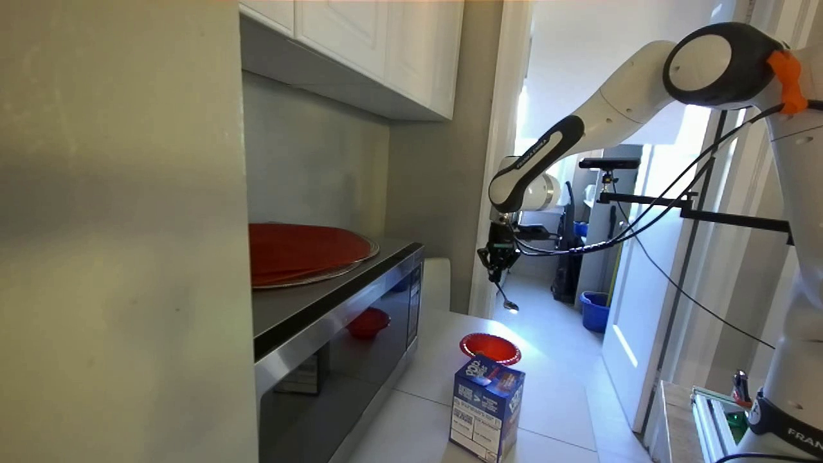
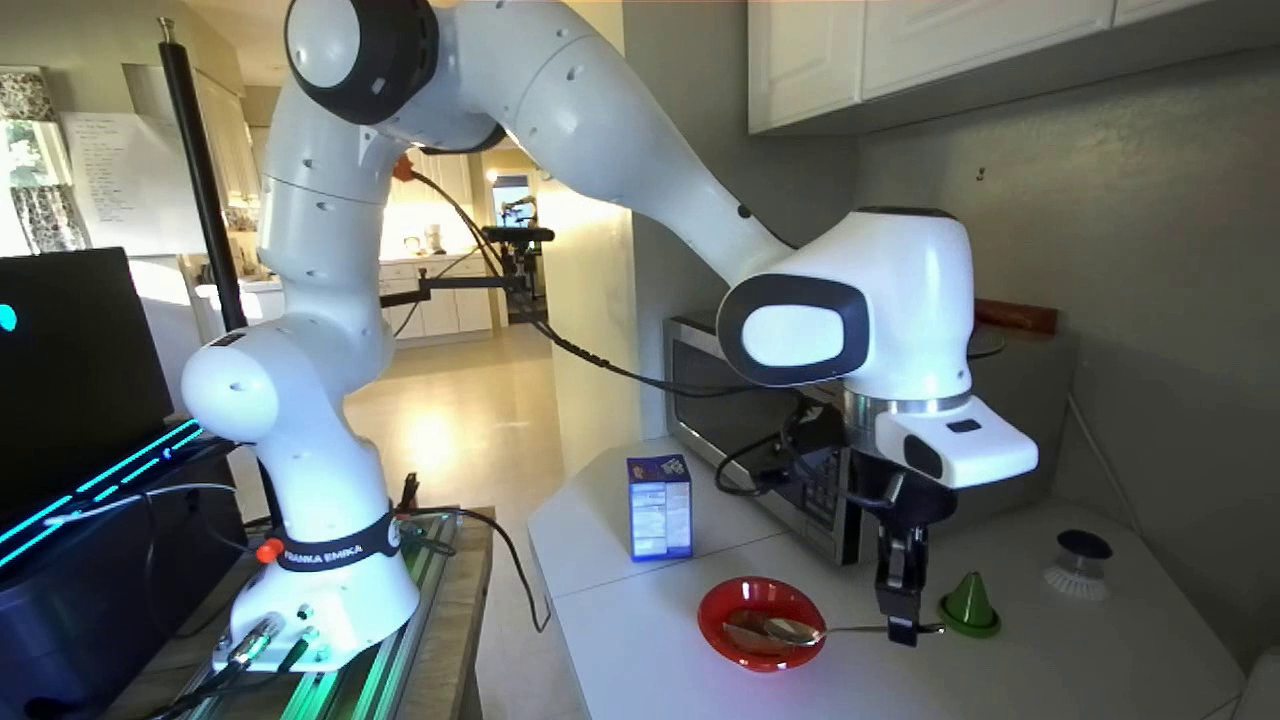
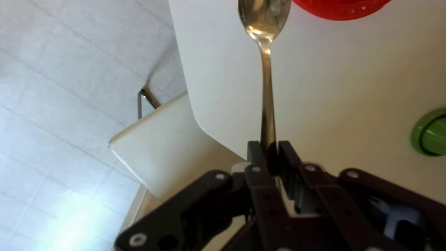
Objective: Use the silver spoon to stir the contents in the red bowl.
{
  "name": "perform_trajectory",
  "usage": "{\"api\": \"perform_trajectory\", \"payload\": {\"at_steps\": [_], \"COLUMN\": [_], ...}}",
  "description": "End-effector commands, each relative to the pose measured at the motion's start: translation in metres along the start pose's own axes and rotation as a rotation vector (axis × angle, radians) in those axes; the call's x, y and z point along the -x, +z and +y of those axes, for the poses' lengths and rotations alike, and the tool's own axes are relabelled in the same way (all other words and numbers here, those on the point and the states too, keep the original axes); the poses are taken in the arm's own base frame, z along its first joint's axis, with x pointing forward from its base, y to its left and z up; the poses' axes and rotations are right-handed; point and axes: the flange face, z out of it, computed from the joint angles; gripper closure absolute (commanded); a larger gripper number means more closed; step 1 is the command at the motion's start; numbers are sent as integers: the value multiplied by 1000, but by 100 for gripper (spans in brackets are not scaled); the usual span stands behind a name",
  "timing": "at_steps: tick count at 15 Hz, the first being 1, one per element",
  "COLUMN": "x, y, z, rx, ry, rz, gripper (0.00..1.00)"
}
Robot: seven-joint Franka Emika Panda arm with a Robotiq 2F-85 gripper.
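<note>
Gripper [image 3: 269, 150] pinched narrow on handle of silver spoon [image 3: 267, 83]; in exterior view red bowl [image 2: 750, 602] on counter [image 2: 870, 690] lies left of gripper, lower, spoon's long axis pointing leftward; wrist view: bowl right of spoon head, so shift across then down seems due

Tool [image 2: 902, 625] pointed down to 6 o'clock, pinching the silver spoon [image 2: 842, 630] by its handle. Handle end stuck out toward 3, spoon head toward 9. In an exterior view the head overlapped the red bowl [image 2: 722, 612]; contact couldn't be judged from that angle. Clock from bowl centre: carton [image 2: 660, 508] upright on the white table [image 2: 900, 690] between 10 and 11, microwave [image 2: 715, 425] at 12 to 1, green cone [image 2: 969, 603] at 3, dark-topped brush [image 2: 1080, 566] farther out between 2 and 3. Arm base [image 2: 320, 605] sat well apart at 9, on a separate wooden bench [image 2: 458, 620].
</note>
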Motion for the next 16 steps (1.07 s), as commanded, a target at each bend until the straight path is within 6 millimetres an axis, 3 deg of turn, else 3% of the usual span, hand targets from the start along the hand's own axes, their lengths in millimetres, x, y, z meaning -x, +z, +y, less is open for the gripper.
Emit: {"api": "perform_trajectory", "payload": {"at_steps": [1,3,7,11,12,13,16], "x": [-30,-39,-49,-44,-39,-37,-38], "y": [10,20,46,63,58,63,63], "z": [-4,-16,-62,-106,-94,-100,-97], "rx": [140,195,224,157,176,173,176], "ry": [-94,-177,-303,-378,-343,-351,-347], "rz": [-13,-5,47,87,70,69,69], "gripper": [96,96,96,96,96,84,84]}}
